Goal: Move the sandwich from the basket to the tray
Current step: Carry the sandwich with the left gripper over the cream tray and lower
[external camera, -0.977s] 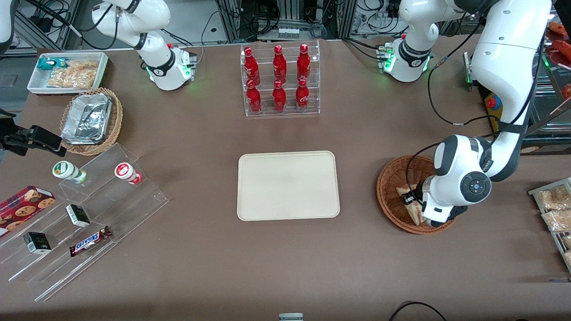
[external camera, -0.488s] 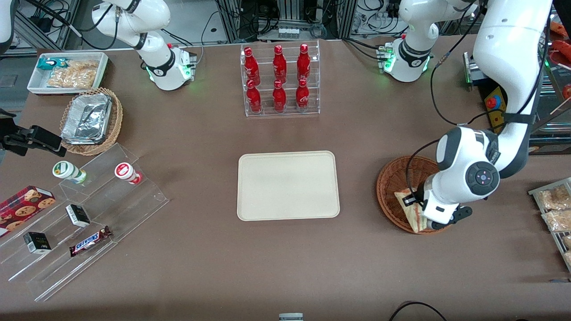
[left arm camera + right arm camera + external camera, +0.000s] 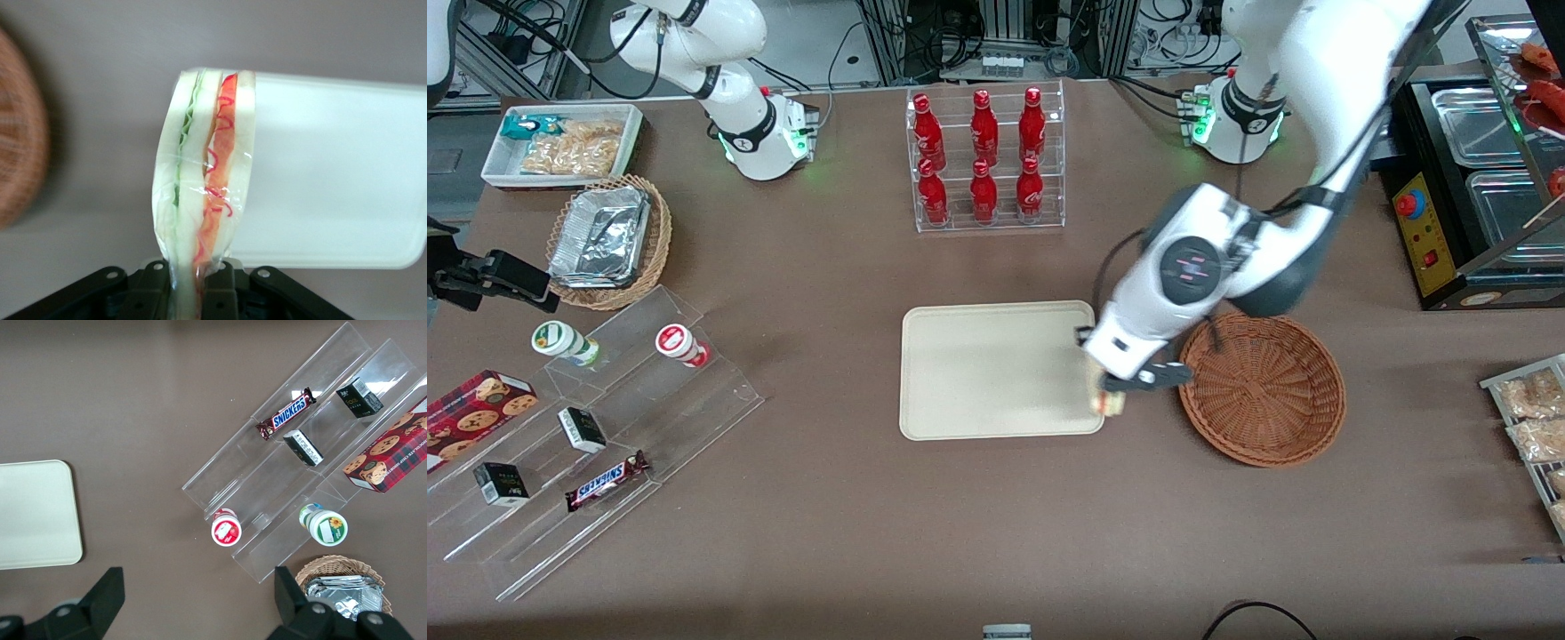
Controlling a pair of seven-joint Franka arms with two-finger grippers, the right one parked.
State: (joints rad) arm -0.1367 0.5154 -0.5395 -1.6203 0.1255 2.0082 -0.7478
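Observation:
My left gripper [image 3: 1112,397] is shut on the sandwich [image 3: 1110,402], a wrapped wedge of white bread with red and green filling. It holds it in the air over the edge of the cream tray [image 3: 996,369] that faces the reddish-brown basket [image 3: 1263,388]. The basket has nothing in it. In the left wrist view the sandwich [image 3: 203,180] stands up from between the black fingers [image 3: 230,290], with the tray [image 3: 340,173] and the basket's rim [image 3: 20,167] below it.
A clear rack of red bottles [image 3: 983,158] stands farther from the camera than the tray. Toward the parked arm's end are a clear stepped display [image 3: 596,436] with snacks, a tan basket of foil trays [image 3: 609,240] and a white bin [image 3: 560,144]. Bagged snacks [image 3: 1529,418] lie at the working arm's end.
The gripper lifted the sandwich out of the basket and carried it toward the tray. It now hangs over the tray's edge, and the basket is left empty.

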